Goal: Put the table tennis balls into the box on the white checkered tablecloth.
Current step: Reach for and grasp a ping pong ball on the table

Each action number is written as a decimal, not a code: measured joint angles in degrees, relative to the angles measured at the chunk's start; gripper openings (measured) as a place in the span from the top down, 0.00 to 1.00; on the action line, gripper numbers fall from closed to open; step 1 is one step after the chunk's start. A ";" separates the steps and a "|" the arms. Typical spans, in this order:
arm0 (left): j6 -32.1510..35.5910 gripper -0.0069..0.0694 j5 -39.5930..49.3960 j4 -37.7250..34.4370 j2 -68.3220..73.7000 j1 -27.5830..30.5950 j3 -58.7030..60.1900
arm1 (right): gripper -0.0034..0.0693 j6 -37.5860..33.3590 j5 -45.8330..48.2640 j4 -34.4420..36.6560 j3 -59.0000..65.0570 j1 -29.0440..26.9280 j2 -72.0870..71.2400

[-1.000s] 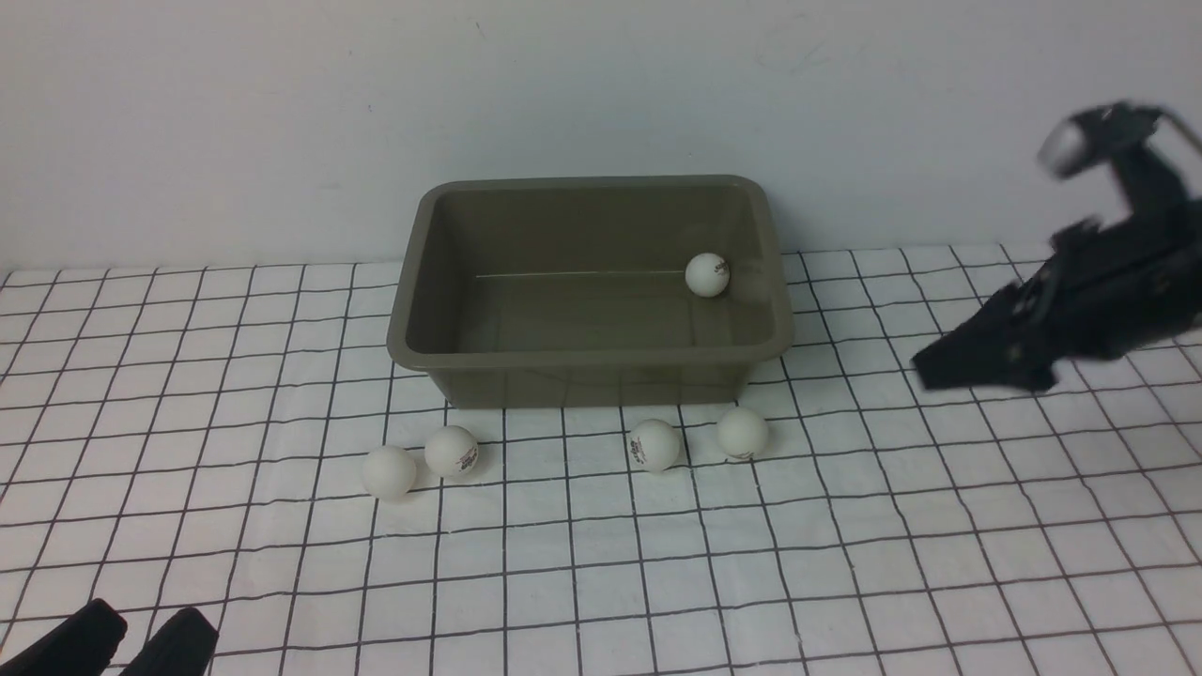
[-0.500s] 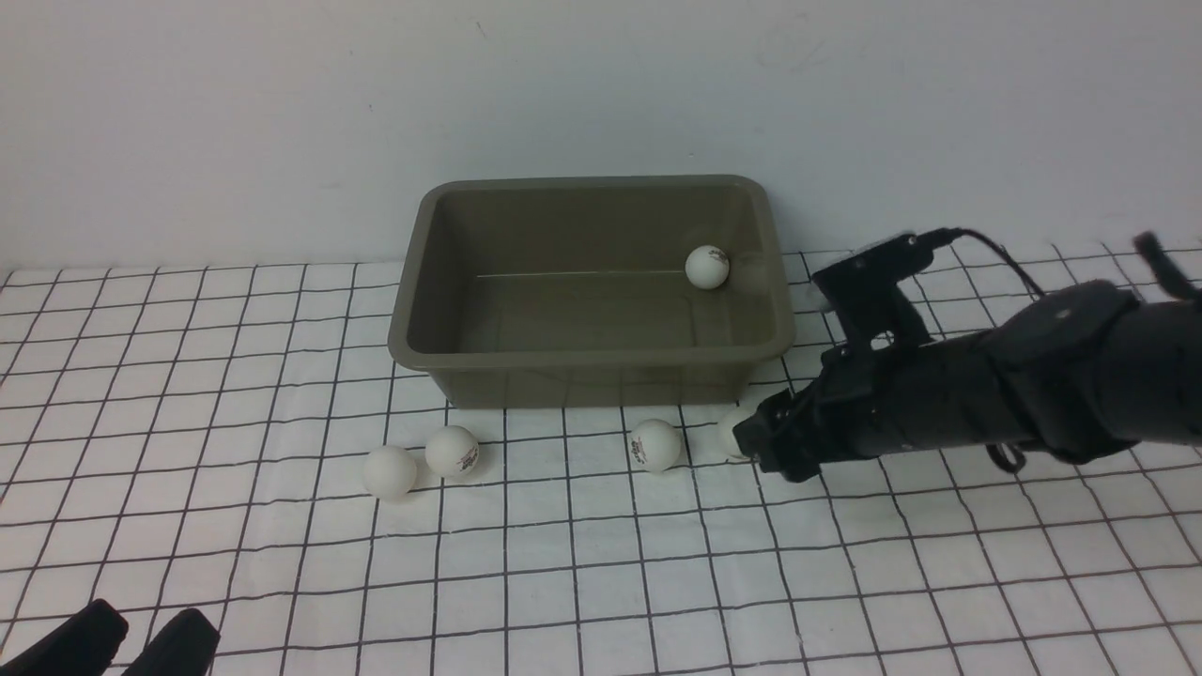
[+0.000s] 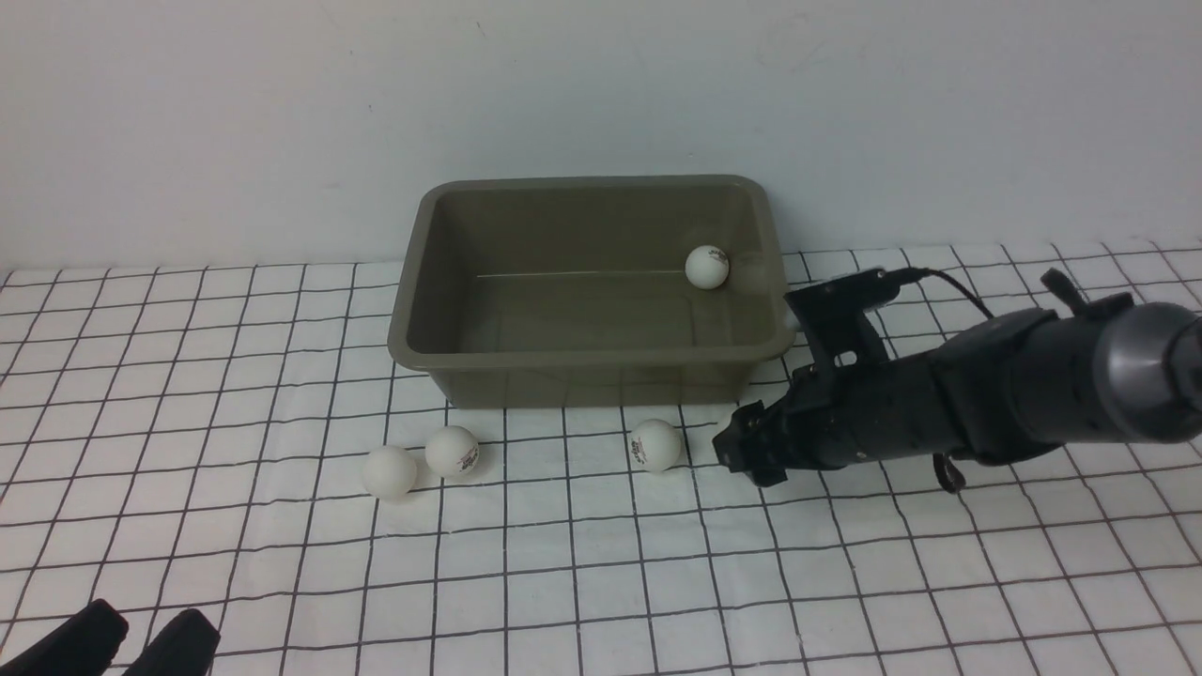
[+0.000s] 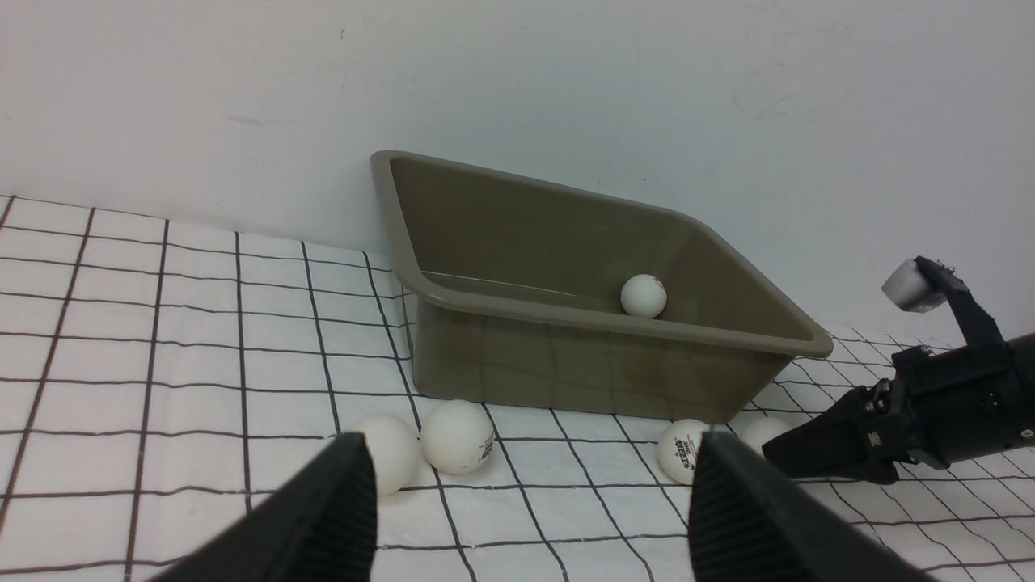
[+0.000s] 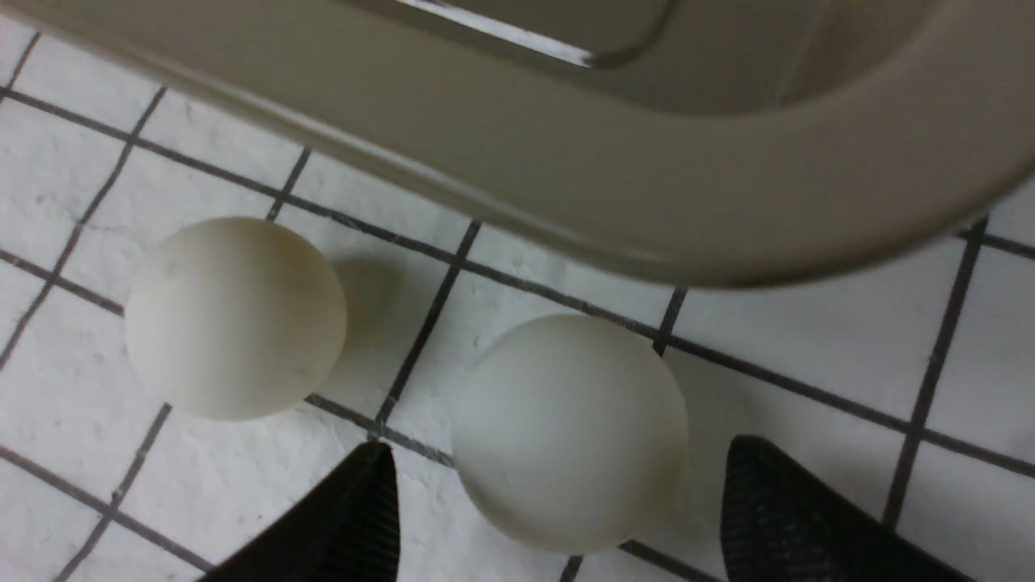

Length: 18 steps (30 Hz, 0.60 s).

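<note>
Surface: a white checkered tablecloth [image 3: 188, 376] covers the surface; it has thin black lines in small squares and is a little wrinkled.
Room: a plain pale wall [image 3: 601, 84] rises just behind the cloth, at 12 o'clock.
Left fingers: the black left fingers [image 4: 340, 501] sit low at 7 o'clock in the front view. They are spread wide, hold nothing and are well apart from every ball.
Left pair: the far-left ball [image 3: 389, 470] and the second ball [image 3: 452, 451] lie side by side on the cloth and seem to touch.
Box: the olive-grey box [image 3: 592, 357] stands on the cloth close to the wall, open side up. Its long axis runs from 9 to 3 o'clock, along the wall.
Ball in box: one white ball [image 3: 707, 267] lies on the box floor, toward its 2 o'clock corner.
Middle ball: the middle ball [image 3: 654, 444] lies just at 6 o'clock of the box's front wall, its dark logo facing the front camera.
Fourth ball: the fourth ball [image 5: 570, 432] lies on the cloth near the box's right front corner and is hidden in the front view.
Right fingers: the right fingers [image 5: 348, 517] are open, one on each side of the fourth ball, with a small gap on each side; they do not grip it.
Right arm: the right arm [image 3: 986, 404] reaches in low from 3 o'clock and points toward 9 o'clock.
</note>
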 joint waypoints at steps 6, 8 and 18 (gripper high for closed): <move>0.00 0.29 0.00 0.00 0.00 0.00 0.00 | 0.29 -9.48 0.12 9.19 0.00 0.00 2.11; 0.00 0.29 0.00 0.00 0.00 0.00 0.00 | 0.33 -12.55 0.12 13.03 0.00 0.00 2.17; 0.00 0.29 0.00 -0.05 0.00 -0.02 0.00 | 0.47 -18.89 -6.00 16.64 0.76 -0.08 -0.65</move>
